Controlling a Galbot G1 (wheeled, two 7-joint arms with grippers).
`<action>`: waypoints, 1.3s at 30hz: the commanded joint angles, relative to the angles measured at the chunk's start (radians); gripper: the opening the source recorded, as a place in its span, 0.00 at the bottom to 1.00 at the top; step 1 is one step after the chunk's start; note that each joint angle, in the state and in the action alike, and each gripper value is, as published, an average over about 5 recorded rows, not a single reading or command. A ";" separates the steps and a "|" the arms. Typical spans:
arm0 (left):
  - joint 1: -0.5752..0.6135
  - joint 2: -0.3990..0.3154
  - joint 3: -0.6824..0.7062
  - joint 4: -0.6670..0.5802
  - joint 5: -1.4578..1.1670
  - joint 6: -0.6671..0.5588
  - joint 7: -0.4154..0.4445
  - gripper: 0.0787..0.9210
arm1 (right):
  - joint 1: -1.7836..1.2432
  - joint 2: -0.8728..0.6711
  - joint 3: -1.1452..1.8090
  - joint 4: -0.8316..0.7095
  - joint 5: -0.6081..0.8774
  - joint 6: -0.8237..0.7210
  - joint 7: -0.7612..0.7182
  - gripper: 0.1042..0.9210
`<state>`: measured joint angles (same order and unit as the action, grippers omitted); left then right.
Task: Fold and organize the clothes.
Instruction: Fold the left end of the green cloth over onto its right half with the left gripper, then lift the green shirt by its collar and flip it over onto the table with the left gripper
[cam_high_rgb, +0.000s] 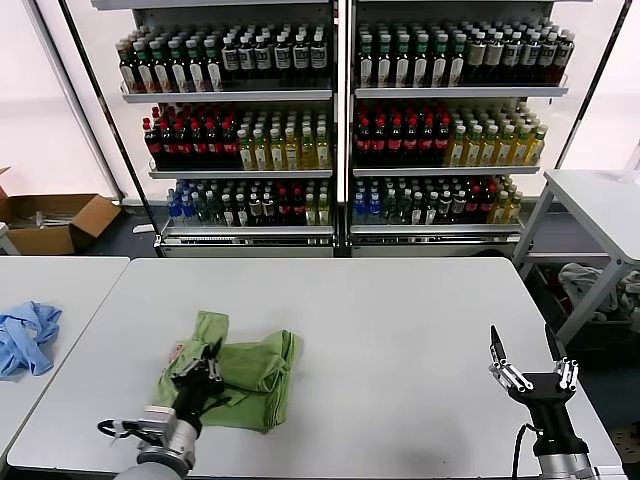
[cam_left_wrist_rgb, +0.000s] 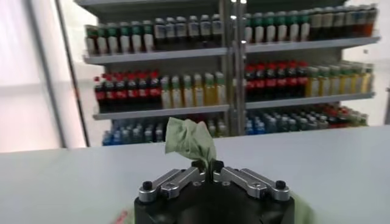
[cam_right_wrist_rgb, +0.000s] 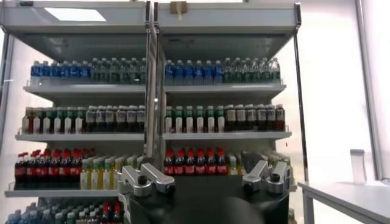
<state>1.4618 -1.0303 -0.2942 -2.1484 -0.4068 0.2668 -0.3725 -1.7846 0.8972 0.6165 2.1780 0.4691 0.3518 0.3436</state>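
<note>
Left gripper (cam_high_rgb: 208, 368) pinches the light green cotton shirt (cam_high_rgb: 250, 368) on the white table (cam_high_rgb: 400, 330); right gripper (cam_high_rgb: 528, 362) gapes empty; glass-fronted shelves (cam_high_rgb: 340, 130) hold rows of bottles.

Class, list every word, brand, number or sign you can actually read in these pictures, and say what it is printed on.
None can be read.
Bottle labels on the shelves: too small to read.
Red print on the green shirt: partly in view, unreadable.
Cardboard box: no legible text.

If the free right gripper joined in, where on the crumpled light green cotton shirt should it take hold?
Probably the light green cotton shirt's bunched edge on the robot's right, approached from above. It lies clear of the left gripper, shut on a fold. The right gripper hangs open.
</note>
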 joint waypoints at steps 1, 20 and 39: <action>-0.086 -0.043 0.219 0.041 0.120 0.037 0.015 0.04 | 0.011 -0.001 -0.004 -0.005 0.002 -0.005 0.003 0.88; -0.152 -0.012 0.315 0.120 0.312 -0.060 0.049 0.23 | 0.026 0.002 -0.013 0.002 0.003 -0.009 -0.005 0.88; 0.012 0.124 -0.187 -0.017 -0.162 0.010 0.000 0.85 | 0.034 -0.025 0.012 0.019 0.041 -0.035 0.002 0.88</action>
<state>1.3901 -0.9820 -0.1102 -2.1536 -0.2430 0.2192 -0.3416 -1.7559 0.8799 0.6182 2.1950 0.4910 0.3298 0.3449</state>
